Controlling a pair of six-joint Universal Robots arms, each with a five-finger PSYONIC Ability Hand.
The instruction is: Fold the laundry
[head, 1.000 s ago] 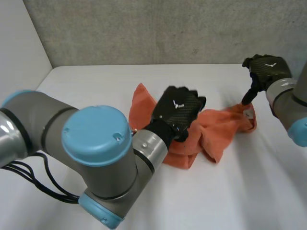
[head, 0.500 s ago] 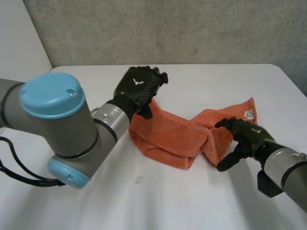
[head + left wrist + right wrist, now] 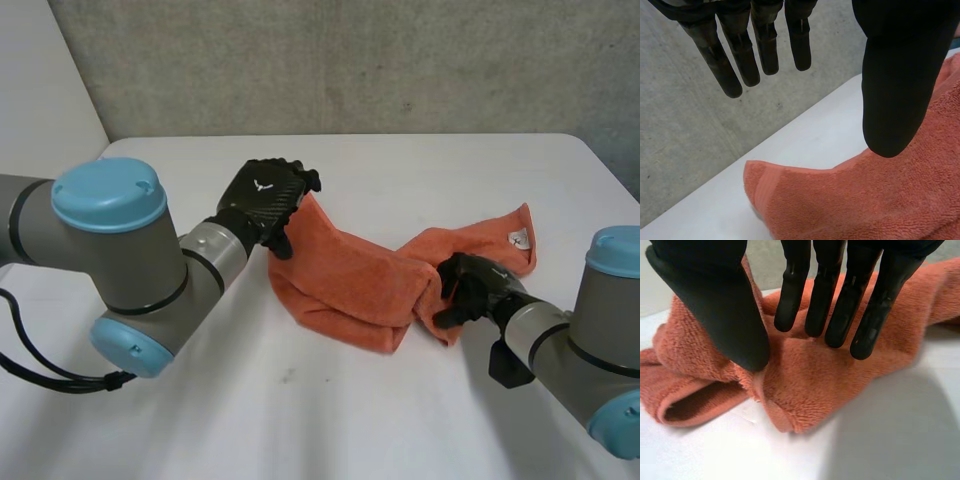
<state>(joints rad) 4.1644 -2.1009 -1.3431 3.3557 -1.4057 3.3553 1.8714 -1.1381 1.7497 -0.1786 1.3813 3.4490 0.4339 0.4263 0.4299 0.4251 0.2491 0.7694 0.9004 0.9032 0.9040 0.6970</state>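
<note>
An orange towel (image 3: 350, 270) lies crumpled and partly folded across the middle of the white table (image 3: 300, 400). My left hand (image 3: 262, 195) hovers at the towel's far left corner, open; in the left wrist view its straight fingers (image 3: 765, 50) and thumb (image 3: 900, 75) stand apart above the towel (image 3: 840, 210). My right hand (image 3: 475, 283) is on the near right fold. There the thumb (image 3: 715, 300) and fingers (image 3: 840, 305) close round a ridge of the towel (image 3: 805, 380), pinching it.
A white label (image 3: 517, 238) marks the towel's far right corner. A grey wall (image 3: 350, 60) runs behind the table. Bare tabletop lies in front of the towel and to its far side. Both arms reach in from the near corners.
The left hand left the towel's middle, moved to its far left corner and opened. The right hand swung from the far right corner to the near fold and closed on it.
</note>
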